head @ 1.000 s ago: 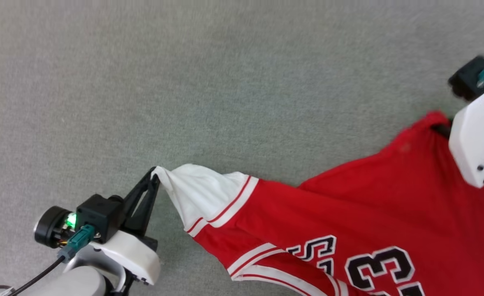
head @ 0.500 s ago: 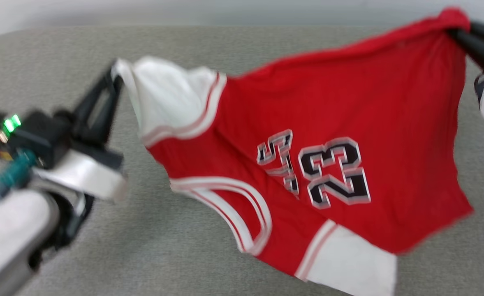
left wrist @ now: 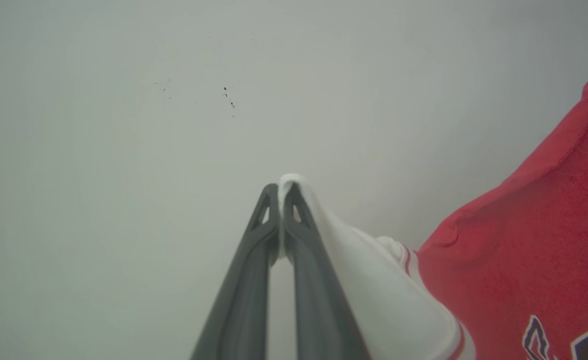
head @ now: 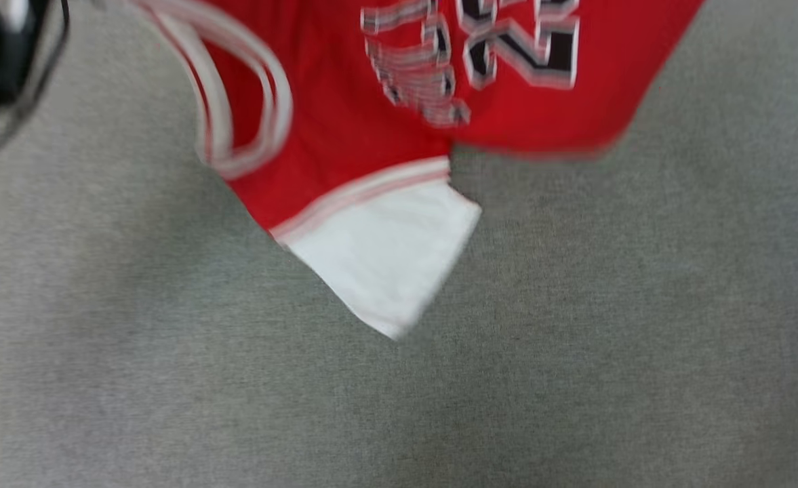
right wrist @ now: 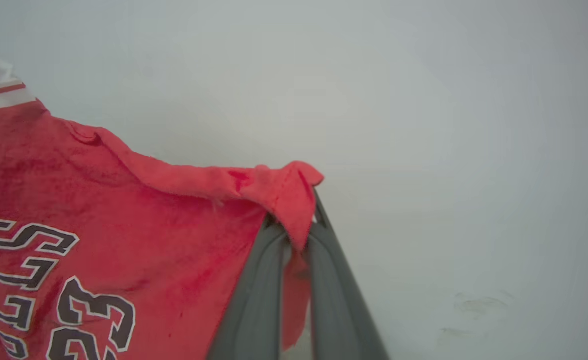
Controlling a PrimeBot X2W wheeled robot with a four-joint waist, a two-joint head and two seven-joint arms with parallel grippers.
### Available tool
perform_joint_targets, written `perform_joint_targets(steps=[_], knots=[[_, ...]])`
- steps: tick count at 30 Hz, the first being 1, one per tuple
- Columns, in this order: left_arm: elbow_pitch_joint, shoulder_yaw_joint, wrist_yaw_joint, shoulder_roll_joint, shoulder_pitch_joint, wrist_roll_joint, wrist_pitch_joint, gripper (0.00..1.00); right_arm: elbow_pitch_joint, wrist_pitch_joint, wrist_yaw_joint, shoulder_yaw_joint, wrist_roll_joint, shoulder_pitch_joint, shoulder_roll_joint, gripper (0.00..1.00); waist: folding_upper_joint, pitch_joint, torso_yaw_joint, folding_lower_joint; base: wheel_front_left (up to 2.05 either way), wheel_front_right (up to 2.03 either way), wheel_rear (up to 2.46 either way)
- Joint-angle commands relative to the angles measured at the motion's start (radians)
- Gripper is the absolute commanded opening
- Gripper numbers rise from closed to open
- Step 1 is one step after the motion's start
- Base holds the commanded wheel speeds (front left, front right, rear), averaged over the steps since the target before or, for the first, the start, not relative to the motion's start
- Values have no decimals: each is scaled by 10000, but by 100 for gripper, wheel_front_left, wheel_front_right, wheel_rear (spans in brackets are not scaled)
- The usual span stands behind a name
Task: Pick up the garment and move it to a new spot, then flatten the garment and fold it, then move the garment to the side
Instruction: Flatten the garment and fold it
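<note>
The garment, a red knit basketball jersey with white short sleeves, striped trim and black white-edged lettering, hangs in the air over the flat grey fabric surface. The left gripper, two long dark fingers pressed together, pinches the tip of one white sleeve. The right gripper, pressed together likewise, pinches a bunched red corner of the cloth, well apart from the left along the same top edge. In the head view the other white sleeve dangles lowest, free of the surface as far as the blur lets me judge

A second ago the jersey stretched low between the two grippers, sagging at the near right; half a second ago it was raised and spread, lettering facing the robot. Now the head camera has swung, so only the lower half of the cloth shows at the far edge, smeared by motion, and both wrist views look past their fingers at a plain pale wall. I judge the lift done and the carry to a new spot under way; flattening, folding and the move aside are still to come, and both pinches look secure
</note>
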Motion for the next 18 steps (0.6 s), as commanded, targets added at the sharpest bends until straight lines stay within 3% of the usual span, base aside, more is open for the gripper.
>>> perform_joint_targets(steps=[1,12,13,18], knots=[[241,42,-115,-172,-463,63,50,0,179,-65,-14,-62,-203,-359,105,0,0,452,-127,-1,0,0,0],[3450,223,-1423,-1678,-5234,949,24,0,2091,-663,-14,-185,-1695,-3781,479,0,0,1718,-67,-1,0,0,0],[4571,158,-1834,-2212,-6511,1184,-330,0,2951,-1054,-13,-103,-1992,-4933,709,0,0,1991,33,-1,0,0,0],[5578,50,-2173,-2558,-6663,1094,-709,0,3799,-1486,-14,275,-1979,-5097,1078,0,0,2100,114,-1,0,0,0]])
